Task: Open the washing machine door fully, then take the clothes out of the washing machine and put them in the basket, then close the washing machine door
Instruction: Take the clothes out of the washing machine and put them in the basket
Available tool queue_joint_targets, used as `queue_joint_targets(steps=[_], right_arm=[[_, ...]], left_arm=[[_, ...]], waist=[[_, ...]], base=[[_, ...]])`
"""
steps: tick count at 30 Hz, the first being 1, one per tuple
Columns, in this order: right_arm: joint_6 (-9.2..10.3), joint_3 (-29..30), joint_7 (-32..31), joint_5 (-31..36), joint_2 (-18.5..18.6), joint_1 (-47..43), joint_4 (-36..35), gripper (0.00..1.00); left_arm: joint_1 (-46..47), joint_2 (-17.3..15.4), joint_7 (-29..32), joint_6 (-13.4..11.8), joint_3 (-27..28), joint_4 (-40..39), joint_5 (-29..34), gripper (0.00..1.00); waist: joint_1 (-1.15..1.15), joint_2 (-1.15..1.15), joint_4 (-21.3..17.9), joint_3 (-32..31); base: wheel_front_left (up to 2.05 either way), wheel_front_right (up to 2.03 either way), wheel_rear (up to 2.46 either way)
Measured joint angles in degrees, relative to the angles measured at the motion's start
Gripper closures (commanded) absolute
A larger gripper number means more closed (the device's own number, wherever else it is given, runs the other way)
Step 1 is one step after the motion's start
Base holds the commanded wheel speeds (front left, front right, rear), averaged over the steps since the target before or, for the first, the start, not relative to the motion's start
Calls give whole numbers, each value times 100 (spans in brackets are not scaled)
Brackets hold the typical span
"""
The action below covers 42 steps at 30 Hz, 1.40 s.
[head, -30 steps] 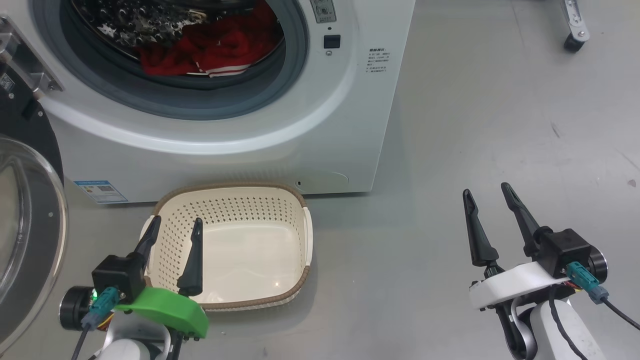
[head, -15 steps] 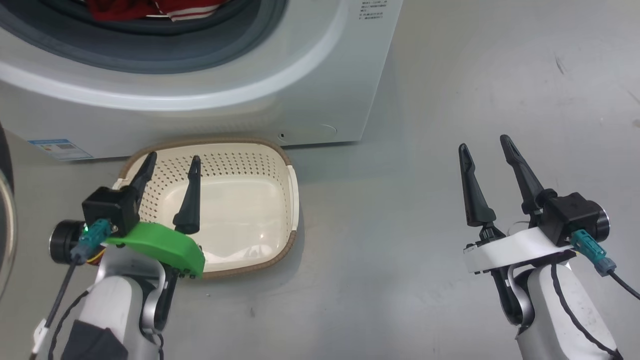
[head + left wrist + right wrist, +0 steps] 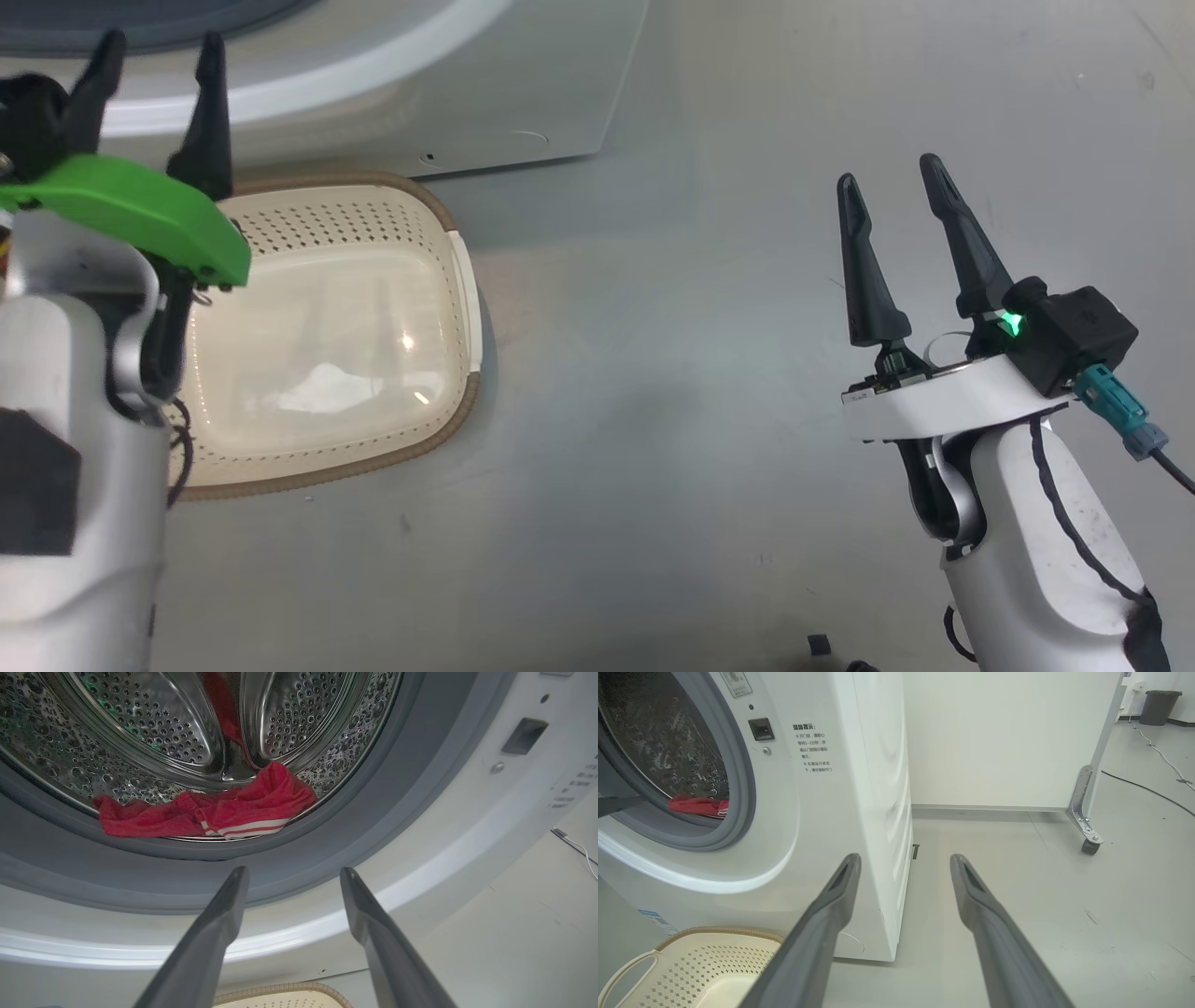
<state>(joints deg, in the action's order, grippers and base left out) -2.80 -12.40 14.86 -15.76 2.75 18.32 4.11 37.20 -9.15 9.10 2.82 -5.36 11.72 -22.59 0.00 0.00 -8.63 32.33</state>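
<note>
The washing machine (image 3: 420, 835) stands with its porthole uncovered; its door is out of view. Red clothes (image 3: 210, 812) with white stripes lie at the drum's front lip, also seen as red clothes (image 3: 698, 806) in the right wrist view. My left gripper (image 3: 294, 875) is open and empty, in front of the grey door seal just below the clothes; in the head view the left gripper (image 3: 161, 47) is above the basket's far rim. The cream basket (image 3: 464, 280) sits empty on the floor against the machine (image 3: 467, 103). My right gripper (image 3: 887, 177) hangs open over bare floor to the right.
Grey floor (image 3: 653, 373) lies between the basket and my right arm. A white partition on a caster (image 3: 1085, 844) stands behind the machine's right side. Cables (image 3: 1148, 788) run across the far floor near a dark bin (image 3: 1160, 700).
The head camera has tipped down, so the porthole slid out of the picture. My left arm has moved forward from over the basket toward the machine's opening. The right gripper has moved a little down and sideways, still open.
</note>
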Motion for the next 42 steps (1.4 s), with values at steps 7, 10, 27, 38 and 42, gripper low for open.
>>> queue_joint_targets(steps=[7, 10, 27, 38, 42], right_arm=[[77, -260, 0, -250, 5, 397, -25, 0], [90, -408, 0, -326, 4, 477, -27, 0], [243, -756, 0, -641, 2, 498, 1, 0], [254, -916, 0, -641, -7, 580, 2, 0], [255, -924, 0, -641, -7, 600, 1, 0]], left_arm=[[913, -335, 146, 47, 281, 368, -46, 0], [1236, -450, 157, 58, 392, 531, -113, 0], [2485, -931, 353, 101, 782, 1429, -309, 0], [2910, -1016, 520, 112, 704, 2043, -291, 0], [2967, -1036, 675, 111, 667, 2327, -258, 0]], waist=[[0, 0, -361, 423], [0, 0, -530, 539], [1, 0, -1298, 858], [0, 0, -1421, 984], [0, 0, -1418, 996]], base=[[0, 0, 0], [0, 0, 0], [0, 0, 0], [0, 0, 0], [0, 0, 0]])
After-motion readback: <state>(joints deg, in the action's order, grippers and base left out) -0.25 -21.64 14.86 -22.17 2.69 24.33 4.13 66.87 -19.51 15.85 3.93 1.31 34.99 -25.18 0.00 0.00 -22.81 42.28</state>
